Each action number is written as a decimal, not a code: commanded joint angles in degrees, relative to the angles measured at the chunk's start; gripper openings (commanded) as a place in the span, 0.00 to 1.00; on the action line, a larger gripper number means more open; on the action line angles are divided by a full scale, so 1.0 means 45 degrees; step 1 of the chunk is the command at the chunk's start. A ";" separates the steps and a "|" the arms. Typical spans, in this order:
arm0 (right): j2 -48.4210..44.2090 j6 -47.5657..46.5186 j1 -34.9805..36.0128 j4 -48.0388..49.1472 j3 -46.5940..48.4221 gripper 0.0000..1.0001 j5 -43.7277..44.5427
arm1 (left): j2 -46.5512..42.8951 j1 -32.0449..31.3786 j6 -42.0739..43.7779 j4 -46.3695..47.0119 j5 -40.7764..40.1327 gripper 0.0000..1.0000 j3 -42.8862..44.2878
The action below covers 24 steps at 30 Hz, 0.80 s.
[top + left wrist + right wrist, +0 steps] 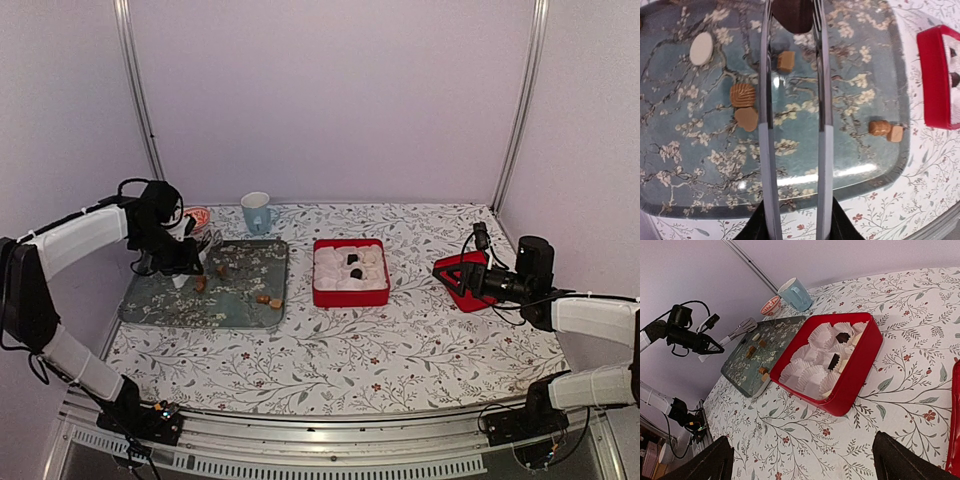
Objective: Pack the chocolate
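Left wrist view gives us the left gripper (797, 227) clamped on a pair of long metal tongs (766, 100), its black fingers (756, 227) pressed against the 2 arms from outside. Between those arms, at the frame's top edge, sits a dark brown chocolate lump (795, 15); we cannot tell whether it is pinched or merely lying there. Beneath the tongs lies a rectangular blue-grey tray printed with blossom (685, 165). On it we count 6 more small chocolate lumps: a whitish oval (701, 48), a tan square (786, 60), a ridged brown piece (742, 94) touching a smooth tan one (746, 119), and 2 tan pieces (880, 127) touching each other near the rim on the box side. From above, the red square box (350, 297) stands just beside the tray, lined with white paper cups (330, 268), 2 of them holding dark lumps (354, 260). The right gripper (802, 460) hovers apart from the box, jaws spread wide with nothing between them.
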 commanded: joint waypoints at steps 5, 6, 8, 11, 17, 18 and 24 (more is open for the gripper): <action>-0.0232 0.0080 0.0026 0.0182 -0.0057 0.99 0.0007 | -0.0619 -0.2422 -0.0027 0.0885 0.1076 0.25 0.1887; -0.0250 0.0082 0.0018 0.0171 -0.0045 0.99 0.0010 | -0.0559 -0.2707 0.0010 0.0983 0.1154 0.25 0.2055; -0.0281 0.0082 0.0027 0.0143 0.0013 0.99 0.0002 | -0.0335 -0.3518 0.0104 0.1080 0.1286 0.25 0.2392; -0.0257 0.0082 0.0025 0.0089 0.0072 0.99 -0.0003 | 0.0181 -0.4558 0.0239 0.1289 0.1535 0.25 0.2889; -0.0146 0.0064 0.0026 0.0012 0.0182 0.99 0.0036 | 0.1779 -0.6266 0.0375 0.1580 0.2220 0.25 0.3670; -0.0136 0.0063 0.0027 0.0012 0.0185 0.99 0.0021 | 0.2050 -0.6503 0.0376 0.1590 0.2298 0.25 0.3784; -0.0057 -0.0023 0.0015 -0.0045 0.0159 0.99 0.0056 | 0.3313 -0.7324 0.0339 0.1821 0.2867 0.25 0.4160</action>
